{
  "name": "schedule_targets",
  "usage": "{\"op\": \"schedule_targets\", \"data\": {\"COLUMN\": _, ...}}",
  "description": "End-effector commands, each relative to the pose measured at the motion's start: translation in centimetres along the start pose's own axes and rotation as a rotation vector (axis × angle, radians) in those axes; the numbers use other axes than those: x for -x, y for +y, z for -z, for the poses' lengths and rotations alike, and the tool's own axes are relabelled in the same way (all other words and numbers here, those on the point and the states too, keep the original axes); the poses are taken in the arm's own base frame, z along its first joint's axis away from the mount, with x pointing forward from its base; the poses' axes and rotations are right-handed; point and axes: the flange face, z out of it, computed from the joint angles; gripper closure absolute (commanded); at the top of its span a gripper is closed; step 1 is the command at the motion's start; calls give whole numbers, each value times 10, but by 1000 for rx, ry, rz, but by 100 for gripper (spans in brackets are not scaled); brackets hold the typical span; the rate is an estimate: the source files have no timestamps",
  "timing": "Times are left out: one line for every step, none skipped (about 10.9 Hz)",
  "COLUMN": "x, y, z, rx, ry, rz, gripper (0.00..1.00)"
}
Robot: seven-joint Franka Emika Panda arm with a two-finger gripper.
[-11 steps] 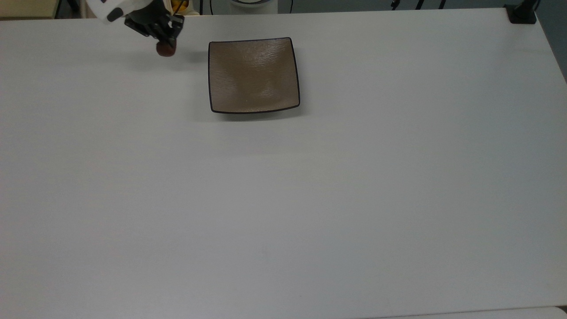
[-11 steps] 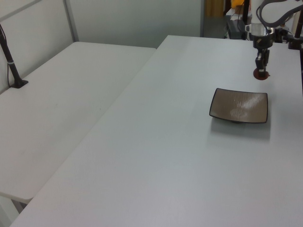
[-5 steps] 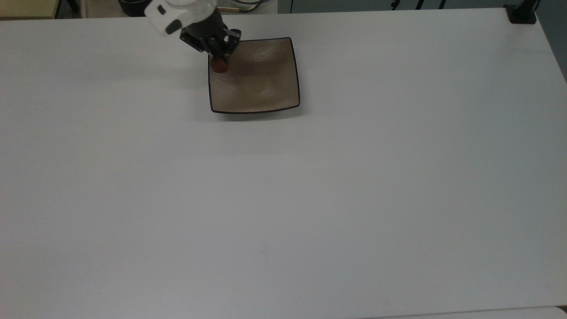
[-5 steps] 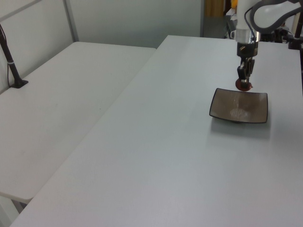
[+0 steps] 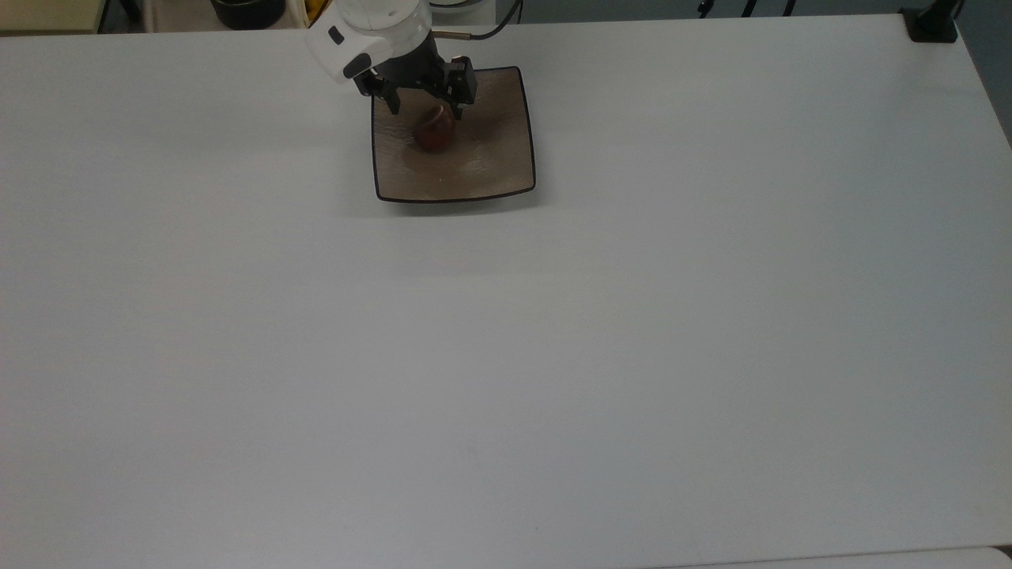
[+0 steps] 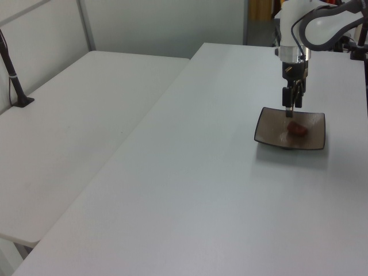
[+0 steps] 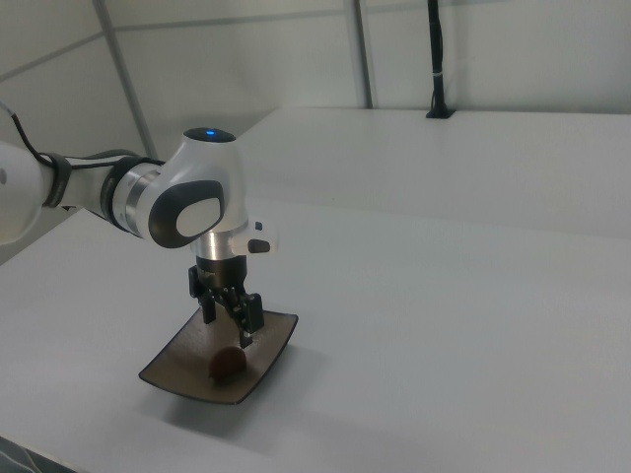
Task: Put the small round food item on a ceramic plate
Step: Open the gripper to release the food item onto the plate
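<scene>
Resting on the ceramic plate (image 5: 490,158), the small round food item (image 5: 434,130) lay free of the robot — a dark reddish-brown lump sitting in the dished surface toward the plate's far half in the top view. The gripper (image 5: 420,101) hung directly above it with its two black fingers parted, one on each side of the lump and neither seeming to touch it; it had let go.

From the left view, the food item (image 6: 297,129) sat near the plate's (image 6: 270,131) middle, with the gripper (image 6: 292,110) just above and slightly toward the left view's left. From the right view, the gripper (image 7: 230,325) pointed straight down over the plate (image 7: 182,374), and the lump (image 7: 229,363) rested just below the fingertips.

The plate stood on the white table (image 5: 553,356), close to the table's top edge in the top view.
</scene>
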Motion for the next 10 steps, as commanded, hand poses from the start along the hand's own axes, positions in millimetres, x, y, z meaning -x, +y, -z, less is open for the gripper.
{"op": "schedule_targets", "data": {"x": -4, "y": -2, "z": 19, "rx": -17, "ry": 28, "rz": -19, "gripper": 0}}
{"op": "schedule_targets", "data": {"x": -7, "y": -4, "z": 37, "rx": -21, "ry": 36, "rz": -15, "gripper": 0}}
{"op": "schedule_targets", "data": {"x": -10, "y": -8, "z": 61, "rx": -22, "ry": 28, "rz": -6, "gripper": 0}}
{"op": "schedule_targets", "data": {"x": -12, "y": -12, "z": 87, "rx": -22, "ry": 30, "rz": 7, "gripper": 0}}
{"op": "schedule_targets", "data": {"x": -17, "y": -17, "z": 113, "rx": -21, "ry": 72, "rz": 18, "gripper": 0}}
{"op": "schedule_targets", "data": {"x": -19, "y": -26, "z": 132, "rx": -19, "ry": 110, "rz": 35, "gripper": 0}}
{"op": "schedule_targets", "data": {"x": -18, "y": -43, "z": 139, "rx": -11, "ry": 130, "rz": 68, "gripper": 0}}
{"op": "schedule_targets", "data": {"x": -18, "y": -60, "z": 144, "rx": 8, "ry": 143, "rz": 99, "gripper": 0}}
{"op": "schedule_targets", "data": {"x": -15, "y": -81, "z": 143, "rx": 52, "ry": 151, "rz": 111, "gripper": 0}}
{"op": "schedule_targets", "data": {"x": -9, "y": -104, "z": 138, "rx": 105, "ry": 160, "rz": 114, "gripper": 0}}
